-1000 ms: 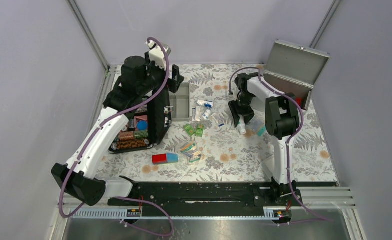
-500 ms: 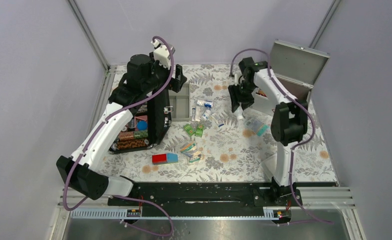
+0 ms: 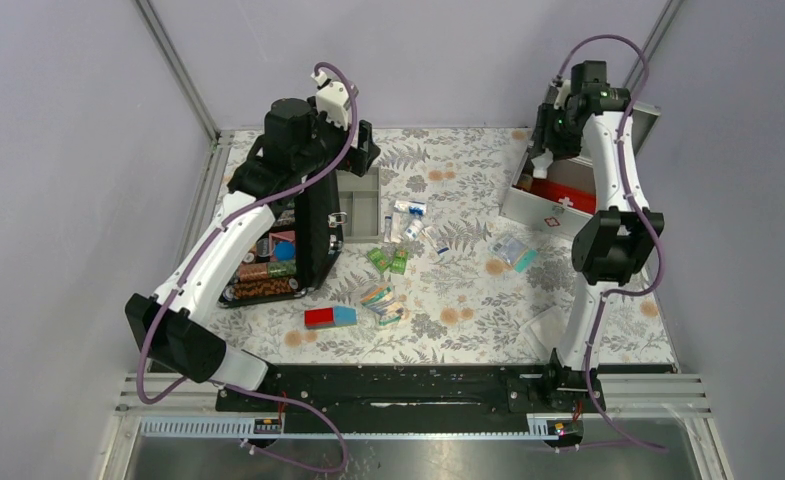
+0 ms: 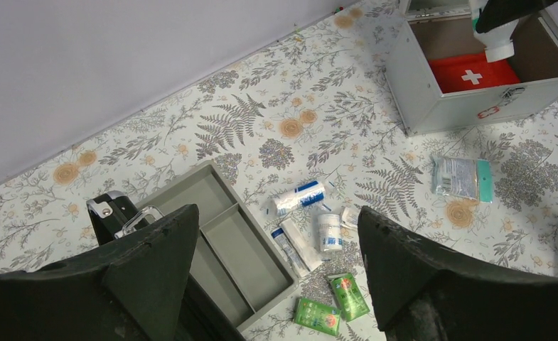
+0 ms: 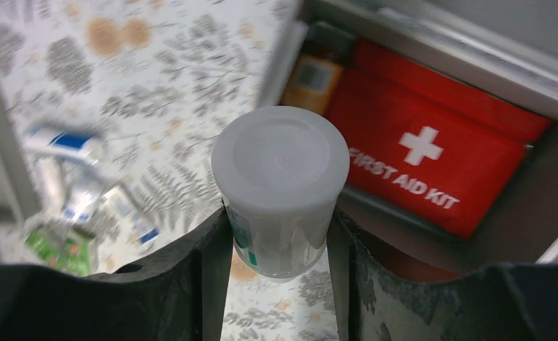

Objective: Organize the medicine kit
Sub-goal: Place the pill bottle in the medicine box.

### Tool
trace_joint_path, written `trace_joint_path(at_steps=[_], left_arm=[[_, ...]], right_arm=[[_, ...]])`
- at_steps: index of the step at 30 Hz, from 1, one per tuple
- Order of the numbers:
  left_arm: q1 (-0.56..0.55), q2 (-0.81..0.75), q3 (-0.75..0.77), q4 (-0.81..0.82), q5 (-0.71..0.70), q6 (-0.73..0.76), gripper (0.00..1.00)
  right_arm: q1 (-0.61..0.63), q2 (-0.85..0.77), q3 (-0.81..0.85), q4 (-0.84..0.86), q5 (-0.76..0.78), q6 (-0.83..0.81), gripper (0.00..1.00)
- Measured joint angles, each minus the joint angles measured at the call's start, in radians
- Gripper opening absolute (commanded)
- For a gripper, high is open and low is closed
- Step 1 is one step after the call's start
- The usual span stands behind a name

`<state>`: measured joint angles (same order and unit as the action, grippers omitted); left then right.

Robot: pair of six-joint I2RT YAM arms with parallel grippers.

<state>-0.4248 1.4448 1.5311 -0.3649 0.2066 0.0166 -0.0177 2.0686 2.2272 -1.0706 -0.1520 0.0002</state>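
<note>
The medicine kit (image 3: 548, 221) stands open at the back right, a grey metal box with its lid (image 3: 636, 130) raised. A red first-aid pouch (image 5: 432, 160) and an orange-labelled bottle (image 5: 314, 74) lie inside. My right gripper (image 5: 279, 238) is shut on a white-capped bottle (image 5: 279, 177), held in the air over the kit's left edge (image 5: 468, 60). The same bottle (image 4: 498, 42) shows above the kit (image 4: 460, 103) in the left wrist view. My left gripper (image 4: 277, 213) hangs open and empty, high above the grey tray (image 4: 226, 241).
A black case (image 3: 278, 250) with colourful contents stands open at the left beside the grey tray (image 3: 360, 205). Loose rolls and tubes (image 3: 405, 220), green packets (image 3: 388, 260), a red-and-blue box (image 3: 329, 317) and a clear packet (image 3: 513, 252) lie mid-table.
My right arm has lifted the bottle off the table and swung it back and right to above the kit. The left arm has hardly moved, still open.
</note>
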Motion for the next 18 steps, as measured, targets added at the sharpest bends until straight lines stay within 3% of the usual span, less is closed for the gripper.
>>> trace_joint_path(at_steps=[10,18], left_arm=[[0.001,0.018,0.007,-0.035,-0.04,0.097,0.82],[0.015,0.036,0.026,-0.079,-0.08,0.169,0.82]], right_arm=[[-0.044,0.19,0.067,0.023,0.249,0.103,0.3],[-0.043,0.28,0.068,0.029,0.291,0.159,0.31]])
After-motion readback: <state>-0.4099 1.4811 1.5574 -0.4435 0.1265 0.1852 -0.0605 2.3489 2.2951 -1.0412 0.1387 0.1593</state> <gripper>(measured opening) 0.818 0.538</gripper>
